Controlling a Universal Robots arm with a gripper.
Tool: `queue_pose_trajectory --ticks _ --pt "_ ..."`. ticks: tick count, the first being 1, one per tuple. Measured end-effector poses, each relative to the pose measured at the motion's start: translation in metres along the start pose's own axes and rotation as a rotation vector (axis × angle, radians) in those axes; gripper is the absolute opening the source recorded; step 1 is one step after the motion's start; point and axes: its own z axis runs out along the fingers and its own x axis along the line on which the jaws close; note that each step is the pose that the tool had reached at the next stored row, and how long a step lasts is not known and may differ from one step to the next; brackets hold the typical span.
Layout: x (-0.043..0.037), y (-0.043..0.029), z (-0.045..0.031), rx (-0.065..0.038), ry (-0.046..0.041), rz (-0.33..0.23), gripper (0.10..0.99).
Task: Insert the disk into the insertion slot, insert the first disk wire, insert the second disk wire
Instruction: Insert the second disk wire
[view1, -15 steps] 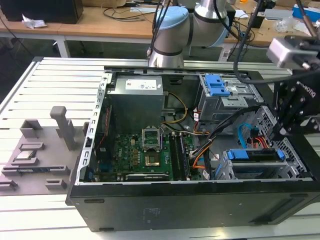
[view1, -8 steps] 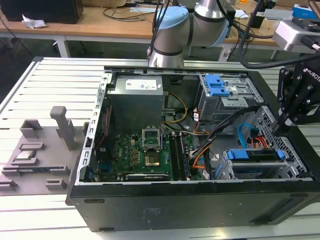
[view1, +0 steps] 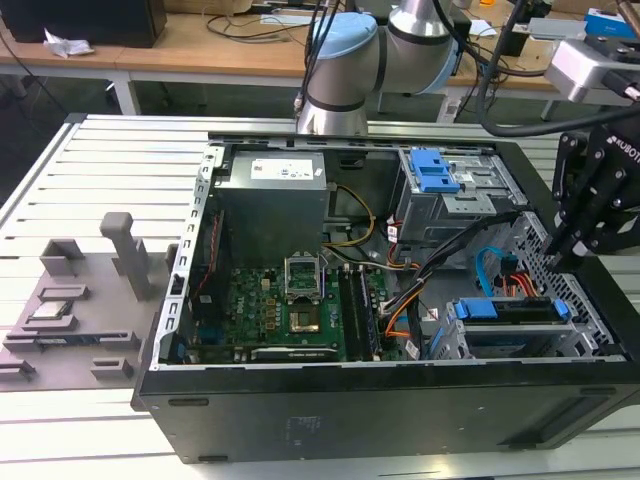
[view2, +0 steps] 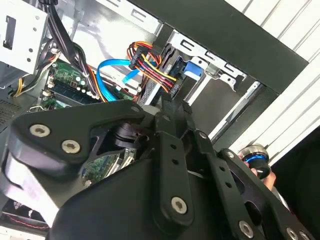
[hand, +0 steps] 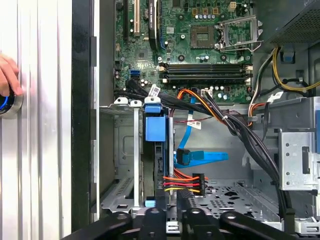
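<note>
The computer case (view1: 380, 410) lies open on the desk (view1: 120, 160), with a fixture tray (view1: 70, 310) beside it at the exterior view's left. Inside, the motherboard (view1: 280, 310) sits mid-case, with the power supply (view1: 275, 195) farther back. At the exterior view's right, the disk (view1: 510, 308) sits in the insertion slot (view1: 520, 345). The first disk wire (hand: 182, 182) and second disk wire (hand: 202, 157) lie just beside the disk, on the side toward the case's interior. The claw (view1: 562, 255) hangs above the slot, near the case's edge.
</note>
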Motion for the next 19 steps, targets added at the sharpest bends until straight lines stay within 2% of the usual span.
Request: queue_pose_trajectory --ticks 4,5,6,9,11,12,14,19 --pt "-0.0037 0.0014 0.0011 0.0 0.0002 0.0 0.243" --pt "-0.0072 0.0087 0.0039 0.0 0.0 0.0 0.243" --pt "-0.0106 0.0198 0.0078 0.0 0.0001 0.0 0.243" --pt "-0.0114 0.0282 0.0112 0.0 0.0024 0.0 0.243" --pt "-0.0114 0.037 0.015 0.0 0.0076 0.0 0.243" --pt "-0.0115 0.0393 0.0176 0.0 0.0102 0.0 0.243" --pt "-0.0117 0.0397 0.0203 0.0 0.0128 0.0 0.243" --pt "-0.0117 0.0398 0.0209 0.0 0.0146 0.001 0.227"
